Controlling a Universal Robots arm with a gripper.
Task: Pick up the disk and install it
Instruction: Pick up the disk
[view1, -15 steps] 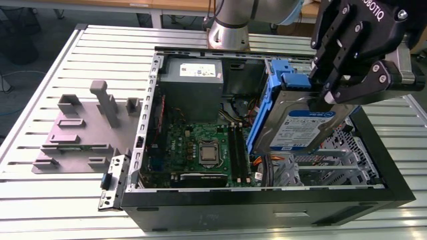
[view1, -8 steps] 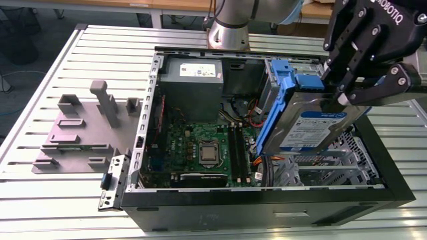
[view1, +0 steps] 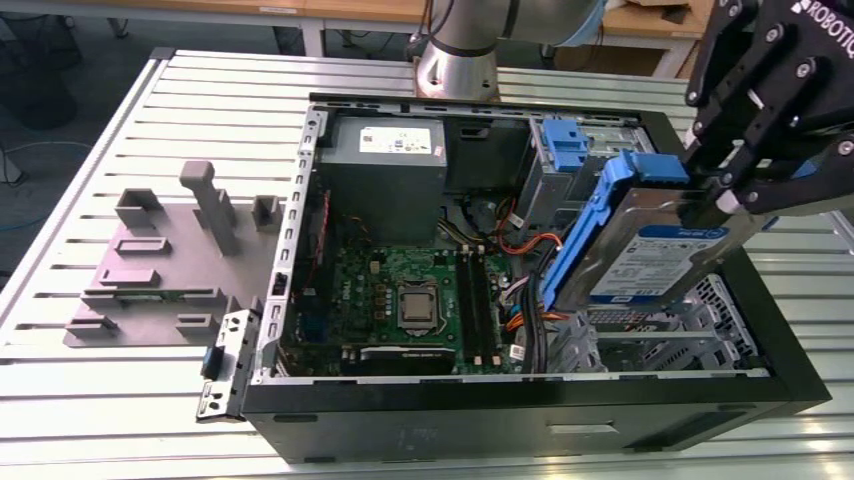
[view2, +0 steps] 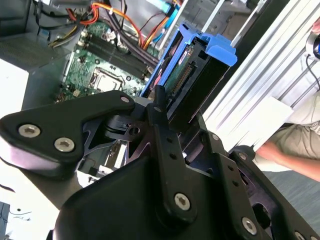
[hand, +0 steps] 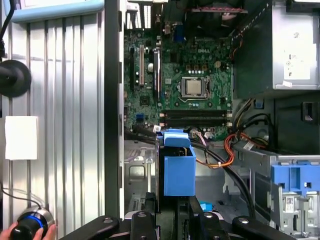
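Gripper (view1: 711, 200) fingers clamped on tilted disk (view1: 657, 255) above PC case (view1: 534, 412); tilt could snag cables (view1: 523, 243) at disk's 9 o'clock, exterior view.

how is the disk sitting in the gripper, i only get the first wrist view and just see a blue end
observer: In the exterior view the gripper is shut on the disk, which is tilted steeply, blue end up.
operator: is it in the case yet
observer: Its lower end dips into the open computer case above the metal cage; it looks not yet seated.
operator: where's its connector
observer: In the second wrist view the connector row faces that camera.
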